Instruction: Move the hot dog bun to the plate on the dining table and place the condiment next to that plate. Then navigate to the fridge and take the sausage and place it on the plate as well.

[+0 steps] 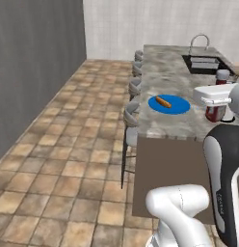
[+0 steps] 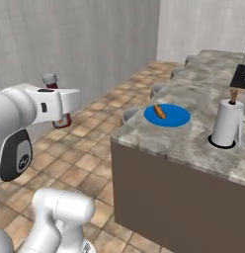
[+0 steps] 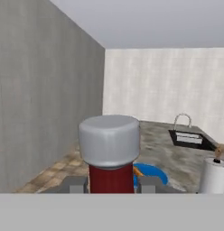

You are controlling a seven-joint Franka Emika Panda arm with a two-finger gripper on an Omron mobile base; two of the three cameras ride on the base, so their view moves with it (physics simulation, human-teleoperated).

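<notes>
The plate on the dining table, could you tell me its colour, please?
Plain bright blue plate, clearest in the right base view.

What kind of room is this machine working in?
It looks like a kitchen: a long stone-topped island with stools, a sink with a curved tap, and a paper towel roll by a blue plate.

Left base cam: behind the arm, high, looking forward and down along the surface (image 1: 165,77) from its near short end; sink (image 1: 202,62) at 1 o'clock, far.
Right base cam: same height, further right, faces the surface's (image 2: 193,138) near corner obliquely; towel roll (image 2: 227,123) at 3 o'clock.
Both share the blue plate (image 1: 177,107) (image 2: 174,117), stools and tiled floor.
Hand cam: level, looking along the tool (image 3: 111,184); ketchup bottle (image 3: 110,153) very close, plate (image 3: 152,173), sink (image 3: 188,137) and towel roll (image 3: 213,176) beyond.
</notes>
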